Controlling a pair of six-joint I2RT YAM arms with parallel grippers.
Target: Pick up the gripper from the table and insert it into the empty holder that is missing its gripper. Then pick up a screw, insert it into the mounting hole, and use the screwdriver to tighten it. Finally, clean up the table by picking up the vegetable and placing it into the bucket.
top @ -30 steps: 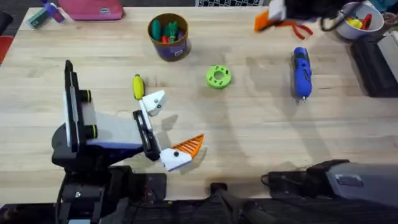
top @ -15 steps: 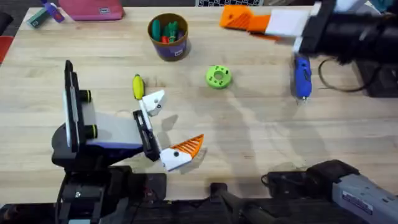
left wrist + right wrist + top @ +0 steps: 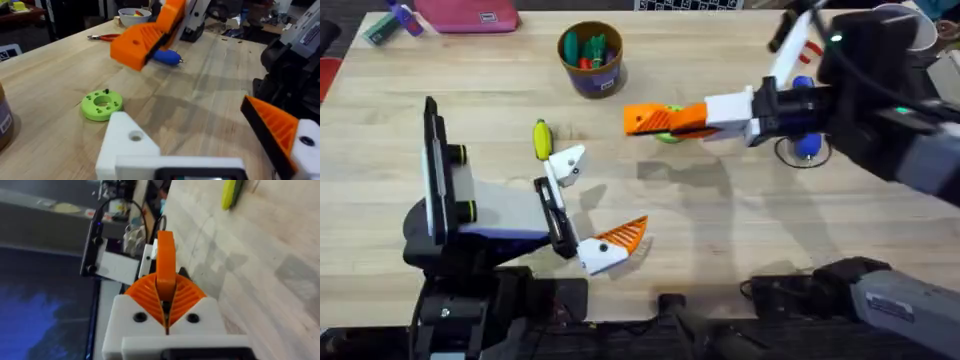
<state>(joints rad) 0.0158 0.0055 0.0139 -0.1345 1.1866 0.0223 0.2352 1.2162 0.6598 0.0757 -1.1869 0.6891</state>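
The right arm's fingers point(image 3: 645, 120) are pressed shut on the loose orange gripper point(image 3: 165, 265), held above the counter point(image 3: 720, 230) and over the green disc point(image 3: 101, 104). The left arm's fingers point(image 3: 590, 205) stand spread wide with nothing between them, one a bare white holder point(image 3: 567, 163), the other orange-tipped. The yellow vegetable point(image 3: 542, 139) lies just beyond the holder, the bucket point(image 3: 591, 60) farther off.

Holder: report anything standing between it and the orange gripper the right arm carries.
Nothing visible. Bare table lies between the holder and the gripper clamped in the right gripper. The green disc sits beneath that arm, the vegetable on the holder's far side.
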